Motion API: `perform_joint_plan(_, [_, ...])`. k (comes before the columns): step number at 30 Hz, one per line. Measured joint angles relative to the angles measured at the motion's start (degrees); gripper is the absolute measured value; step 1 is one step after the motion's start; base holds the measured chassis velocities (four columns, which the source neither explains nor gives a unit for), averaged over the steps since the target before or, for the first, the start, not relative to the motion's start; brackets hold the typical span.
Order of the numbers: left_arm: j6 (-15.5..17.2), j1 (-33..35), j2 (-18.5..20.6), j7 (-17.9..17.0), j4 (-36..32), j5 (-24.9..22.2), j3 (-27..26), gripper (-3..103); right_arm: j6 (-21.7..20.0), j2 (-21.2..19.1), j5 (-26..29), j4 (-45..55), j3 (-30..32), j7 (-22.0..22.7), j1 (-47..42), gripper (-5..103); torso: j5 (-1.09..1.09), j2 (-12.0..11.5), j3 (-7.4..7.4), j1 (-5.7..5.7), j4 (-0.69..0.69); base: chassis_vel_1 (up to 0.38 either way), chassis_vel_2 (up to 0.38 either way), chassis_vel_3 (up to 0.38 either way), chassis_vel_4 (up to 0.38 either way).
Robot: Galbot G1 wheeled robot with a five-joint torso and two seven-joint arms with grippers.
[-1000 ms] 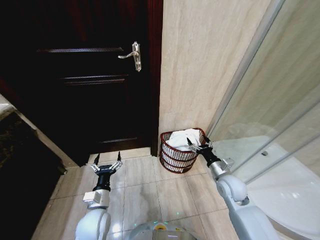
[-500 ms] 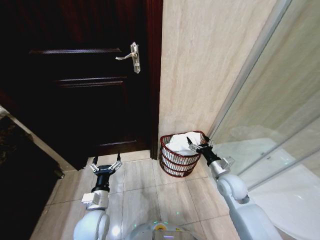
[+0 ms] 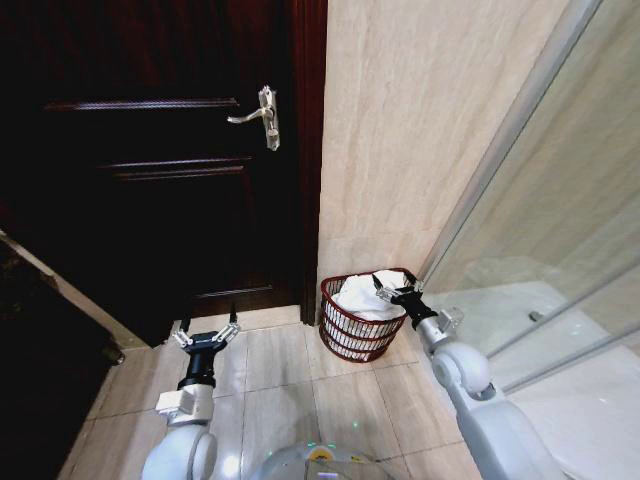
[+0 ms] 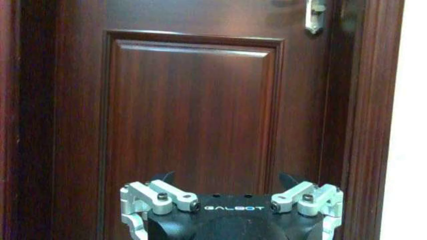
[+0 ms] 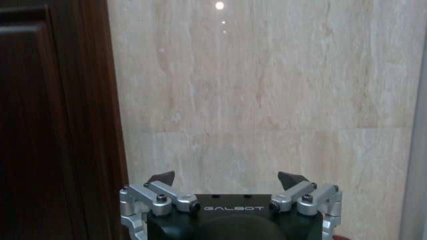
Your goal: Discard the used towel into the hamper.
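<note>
Gaping over one hamper [image 3: 355, 322] holding one white towel [image 3: 365, 297]: right claw [image 3: 394, 289], empty; left claw [image 3: 203, 334], also empty, gapes before the door.

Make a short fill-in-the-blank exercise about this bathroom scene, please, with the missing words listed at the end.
1. The white towel lies inside the ____, which stands on the floor tiles against the beige wall.
2. The right end effector is over the hamper with its fingers ____.
3. The left end effector is open and points toward the dark wooden ____.
4. The door handle is made of ____-coloured metal.

Missing words: hamper; open; door; silver
</note>
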Motion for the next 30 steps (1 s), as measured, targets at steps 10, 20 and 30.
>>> perform_joint_plan(10, [-2.59, 0.36, 0.0, 0.2, 1.86, 0.58, -0.92, 100, -12.4, 0.18, 7.03, -2.89, -4.67, 2.48, 6.07, 100, -0.01, 0.0, 0.0, -0.01, 0.01, 0.0, 0.0, 0.0, 0.0])
perform_joint_plan(20, [-5.73, 1.6, 0.0, 0.05, 2.15, 1.08, -1.35, 100, -19.28, 0.75, 10.37, -9.05, -8.03, 6.27, 8.59, 100, 0.0, 0.0, 0.0, 0.0, 0.0, 0.0, 0.0, 0.0, 0.0])
perform_joint_plan(30, [-7.14, 2.36, 0.0, 0.05, 2.76, 0.98, -2.12, 100, -25.55, -0.35, 13.89, -17.51, -9.09, 6.31, 14.56, 100, -0.01, 0.0, 0.0, 0.0, 0.0, 0.0, 0.0, 0.0, 0.0])
